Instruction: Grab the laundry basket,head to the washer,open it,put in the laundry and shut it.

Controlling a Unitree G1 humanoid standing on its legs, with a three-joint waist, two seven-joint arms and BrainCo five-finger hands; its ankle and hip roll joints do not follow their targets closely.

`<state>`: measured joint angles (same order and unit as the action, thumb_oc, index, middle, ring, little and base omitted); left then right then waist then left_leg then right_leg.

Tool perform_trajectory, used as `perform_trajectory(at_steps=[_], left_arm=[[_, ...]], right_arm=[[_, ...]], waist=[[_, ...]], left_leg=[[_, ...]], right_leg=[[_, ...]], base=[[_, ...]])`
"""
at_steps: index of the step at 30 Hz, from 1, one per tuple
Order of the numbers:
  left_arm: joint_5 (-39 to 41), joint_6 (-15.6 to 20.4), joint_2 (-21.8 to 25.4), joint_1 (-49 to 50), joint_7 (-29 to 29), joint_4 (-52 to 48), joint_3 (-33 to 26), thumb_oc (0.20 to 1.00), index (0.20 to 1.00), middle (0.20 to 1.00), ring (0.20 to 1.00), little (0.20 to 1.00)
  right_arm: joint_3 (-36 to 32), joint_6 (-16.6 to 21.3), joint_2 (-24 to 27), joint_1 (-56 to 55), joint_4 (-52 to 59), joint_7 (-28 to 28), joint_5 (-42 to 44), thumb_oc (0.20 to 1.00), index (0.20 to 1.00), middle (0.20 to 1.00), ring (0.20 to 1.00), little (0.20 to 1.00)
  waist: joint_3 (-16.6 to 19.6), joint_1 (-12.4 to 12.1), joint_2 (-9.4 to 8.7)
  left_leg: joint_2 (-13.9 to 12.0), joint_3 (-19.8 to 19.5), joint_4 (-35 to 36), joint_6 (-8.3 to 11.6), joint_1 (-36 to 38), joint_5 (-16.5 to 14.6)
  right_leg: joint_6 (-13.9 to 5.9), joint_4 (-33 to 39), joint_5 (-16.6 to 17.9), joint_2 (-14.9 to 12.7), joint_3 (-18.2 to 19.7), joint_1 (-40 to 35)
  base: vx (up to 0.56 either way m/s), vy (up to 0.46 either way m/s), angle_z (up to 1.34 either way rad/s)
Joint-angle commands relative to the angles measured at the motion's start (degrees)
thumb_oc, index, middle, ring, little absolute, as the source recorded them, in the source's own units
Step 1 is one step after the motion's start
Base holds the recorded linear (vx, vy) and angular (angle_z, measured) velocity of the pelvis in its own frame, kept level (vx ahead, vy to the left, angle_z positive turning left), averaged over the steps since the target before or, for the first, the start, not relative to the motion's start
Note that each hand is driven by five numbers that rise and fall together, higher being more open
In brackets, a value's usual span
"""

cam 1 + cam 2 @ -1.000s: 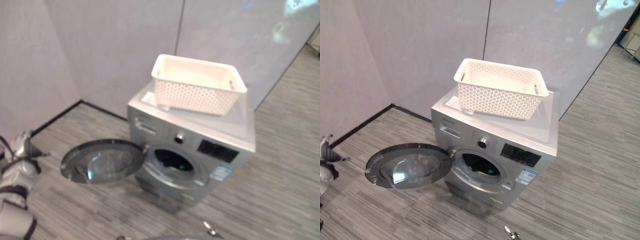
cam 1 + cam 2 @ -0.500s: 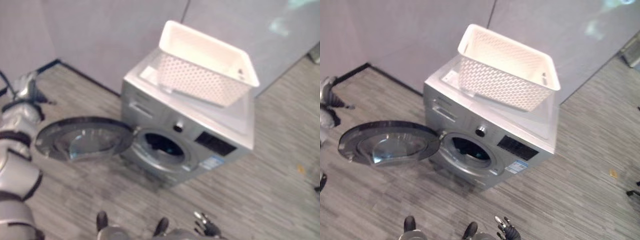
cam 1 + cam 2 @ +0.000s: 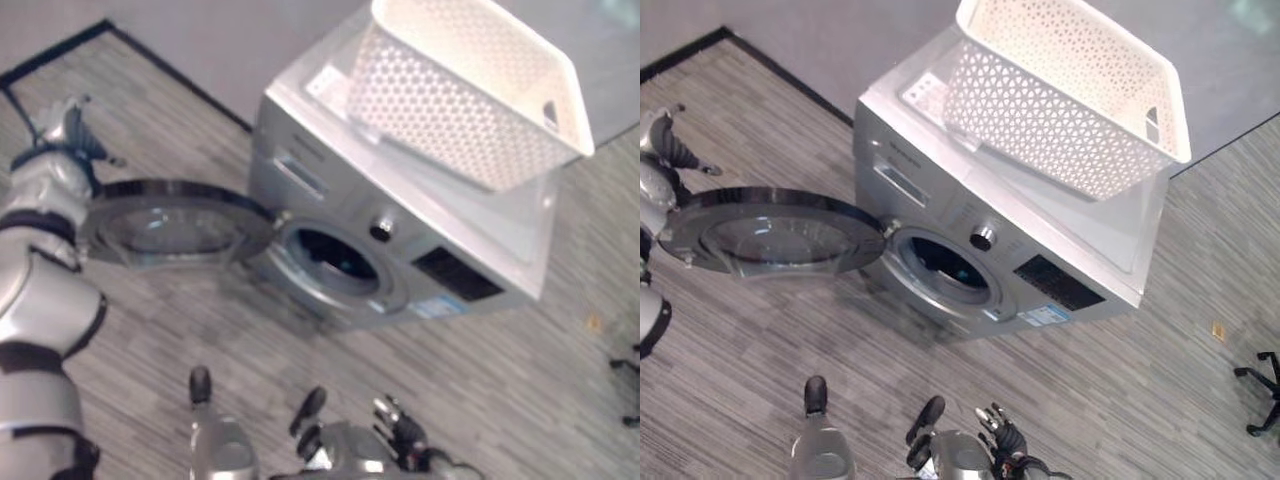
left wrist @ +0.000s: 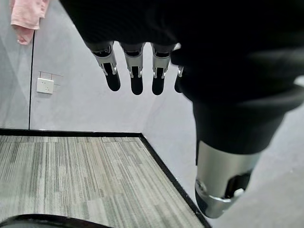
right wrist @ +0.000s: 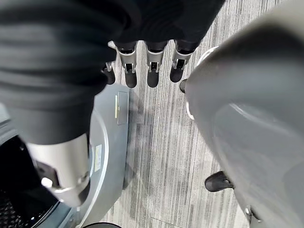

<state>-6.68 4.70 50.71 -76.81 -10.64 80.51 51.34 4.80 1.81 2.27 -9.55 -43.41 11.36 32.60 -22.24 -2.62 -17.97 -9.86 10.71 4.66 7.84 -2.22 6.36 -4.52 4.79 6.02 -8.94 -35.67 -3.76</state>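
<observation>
A white laundry basket [image 3: 1070,95] with a lattice of small holes stands on top of the silver washer [image 3: 1000,240], sitting at a slight angle toward the back of the lid; nothing can be made out inside it from here. The washer stands on the grey striped floor [image 3: 1160,400] close against a pale wall [image 3: 810,35]. Its round door [image 3: 770,232] is swung fully open to the robot's left — dark rim, glass centre — and stands upright, hinged beside the dark drum opening [image 3: 945,270]. Whether any laundry lies in the drum cannot be told. A round knob [image 3: 983,238] and a dark display panel [image 3: 1055,283] sit on the front above the opening. The left hand [image 3: 65,125] is up at the far outer edge of the open door, just beside its rim; in its wrist view the fingers [image 4: 135,71] hang straight and relaxed with the thumb [image 4: 221,190] apart, nothing between them, only wall and floor beyond. The right hand [image 3: 1002,440] is low, near the robot's body and well apart from the washer; its wrist view shows the fingers [image 5: 152,66] straight and loose over the floor — holding nothing. A wall socket [image 4: 45,85] and a pink cloth [image 4: 26,16] hanging on the wall show past the left hand.
</observation>
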Motion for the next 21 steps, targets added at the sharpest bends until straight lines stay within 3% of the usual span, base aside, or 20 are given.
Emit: perform_trajectory(at_steps=[1, 14, 21], left_arm=[[-1.87, 1.68, 2.77, -6.96, -0.48, 6.57, 2.41, 1.000, 1.000, 1.000, 1.000, 1.000], [-4.10, 1.73, 1.19, -9.53, 0.55, 7.03, 7.38, 1.000, 1.000, 1.000, 1.000, 1.000], [-5.30, 1.38, -0.92, -4.45, 4.10, 6.73, 7.96, 1.000, 1.000, 1.000, 1.000, 1.000]], right_arm=[[-0.24, 1.78, -0.38, -0.64, 4.21, 0.36, 2.10, 1.000, 1.000, 1.000, 1.000, 1.000], [-0.31, 2.11, 2.73, 0.41, 6.99, 0.51, 2.69, 1.000, 1.000, 1.000, 1.000, 1.000], [-0.69, 1.69, 2.68, 1.69, 4.95, 0.51, 2.27, 1.000, 1.000, 1.000, 1.000, 1.000]], waist=[[-1.56, -0.18, -0.11], [-5.07, -0.01, -0.90], [-5.68, -0.17, -0.20]], left_leg=[[-0.70, 1.31, 0.34, -0.45, 4.14, -6.28], [-0.77, -0.02, 0.34, -0.37, 1.29, -5.70], [-0.60, -0.47, 0.34, -0.47, 0.97, -5.84]], right_leg=[[-6.83, -0.14, 3.33, -2.98, 1.22, 0.97], [-7.29, -0.06, 4.41, -3.34, 1.30, 3.24], [-7.49, -0.09, 4.72, -3.74, 1.46, 3.41]], base=[[-0.05, 0.028, 0.02], [-0.03, 0.016, 0.02], [-0.01, 0.012, 0.03]])
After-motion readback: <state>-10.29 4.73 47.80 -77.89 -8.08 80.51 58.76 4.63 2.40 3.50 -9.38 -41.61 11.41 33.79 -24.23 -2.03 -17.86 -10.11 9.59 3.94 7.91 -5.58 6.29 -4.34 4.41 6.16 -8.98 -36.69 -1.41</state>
